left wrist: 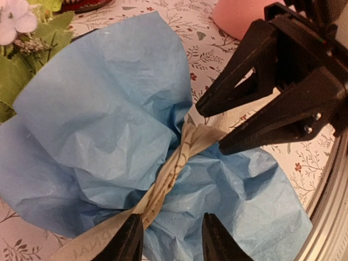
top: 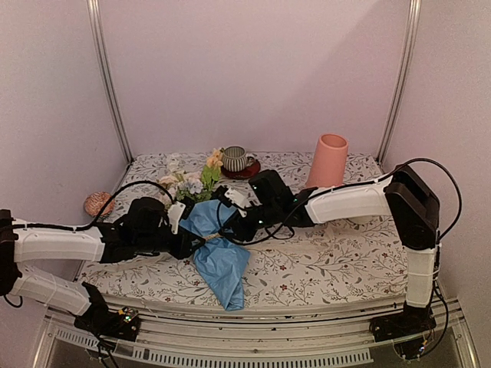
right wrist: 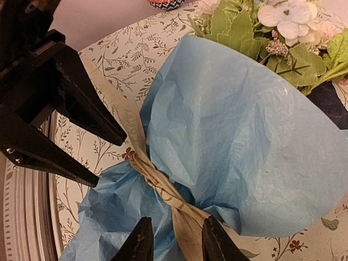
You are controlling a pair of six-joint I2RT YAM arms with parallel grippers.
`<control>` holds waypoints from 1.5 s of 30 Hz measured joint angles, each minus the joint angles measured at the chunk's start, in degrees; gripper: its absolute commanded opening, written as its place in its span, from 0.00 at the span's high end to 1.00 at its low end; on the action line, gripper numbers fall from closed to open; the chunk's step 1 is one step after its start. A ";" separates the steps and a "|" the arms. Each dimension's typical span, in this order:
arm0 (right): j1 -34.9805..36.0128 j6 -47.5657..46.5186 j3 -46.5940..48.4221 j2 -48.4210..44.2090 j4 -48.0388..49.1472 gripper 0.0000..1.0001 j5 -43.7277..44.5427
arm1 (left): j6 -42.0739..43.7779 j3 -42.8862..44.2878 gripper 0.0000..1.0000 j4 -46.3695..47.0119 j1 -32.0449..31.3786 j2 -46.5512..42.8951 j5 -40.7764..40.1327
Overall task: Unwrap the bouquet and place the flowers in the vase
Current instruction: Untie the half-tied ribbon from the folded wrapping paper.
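Observation:
The bouquet (top: 207, 222) lies across the middle of the floral cloth, flowers (top: 190, 184) toward the back left. Its crinkled blue paper (top: 222, 268) fans toward the front edge. A cream ribbon (left wrist: 168, 174) is knotted round its waist. My left gripper (top: 186, 239) comes at the knot from the left, jaws partly closed. One ribbon tail lies by its left finger (left wrist: 128, 239), with blue paper in the gap. My right gripper (right wrist: 176, 228) faces it from the right, its narrowed jaws either side of the other ribbon tail (right wrist: 187, 234). The salmon vase (top: 328, 161) stands upright at the back right.
A striped cup on a red saucer (top: 235, 159) stands at the back, just behind the flowers. A round pink-orange object (top: 98, 203) lies off the cloth at the left. Metal frame posts rise at both back corners. A rail runs along the near edge.

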 measured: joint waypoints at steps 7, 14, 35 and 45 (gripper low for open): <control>0.55 -0.83 2.91 3.65 -2.14 0.68 2.51 | 0.59 1.70 0.50 -0.90 -1.49 2.16 -7.32; 0.61 -0.81 2.99 4.44 -3.82 0.75 6.27 | 1.07 3.41 0.40 -1.70 -3.65 6.34 -12.48; 0.68 4.39 -7.69 -3.41 2.23 0.85 16.70 | -7.13 6.40 0.55 -12.33 -6.75 8.04 -35.56; 0.66 7.19 -13.70 -6.43 2.93 0.82 19.85 | -6.56 3.52 0.38 -13.29 -6.78 0.35 -34.29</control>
